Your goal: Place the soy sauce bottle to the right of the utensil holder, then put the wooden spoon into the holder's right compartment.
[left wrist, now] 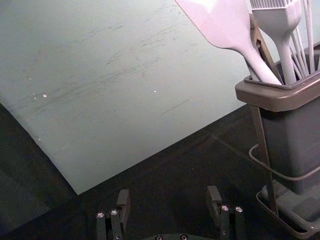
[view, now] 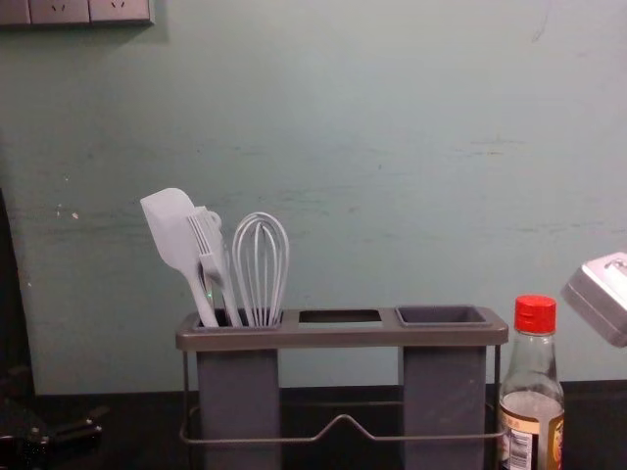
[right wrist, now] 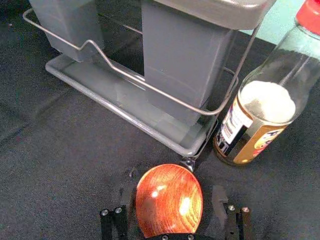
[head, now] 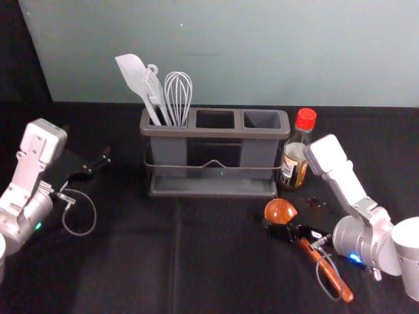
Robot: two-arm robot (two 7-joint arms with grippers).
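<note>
Bottle (head: 295,156) stands at the holder's (head: 219,133) three o'clock; right gripper (head: 291,216) at four, jaws seemingly wide around the spoon (head: 280,210); left gripper (head: 88,167) wide at nine. Whisk (head: 177,98) and spatula (head: 135,75) crowd the nine-o'clock compartment.

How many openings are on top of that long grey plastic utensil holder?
3. The left opening holds white kitchen tools, the middle opening is beside it, and the right opening is nearest the red-capped glass bottle.

Place: lab-like robot bench; the wider room could not be told. Black cloth worktop (head: 131,261) lay before scuffed grey-green wall (view: 392,127). Chest view, ten-to-eleven o'clock: rectangular slotted socket panel (view: 73,12). Jointed white left arm (head: 29,170) and right arm (head: 366,235) flanked grey plastic utensil holder (head: 213,186).
</note>
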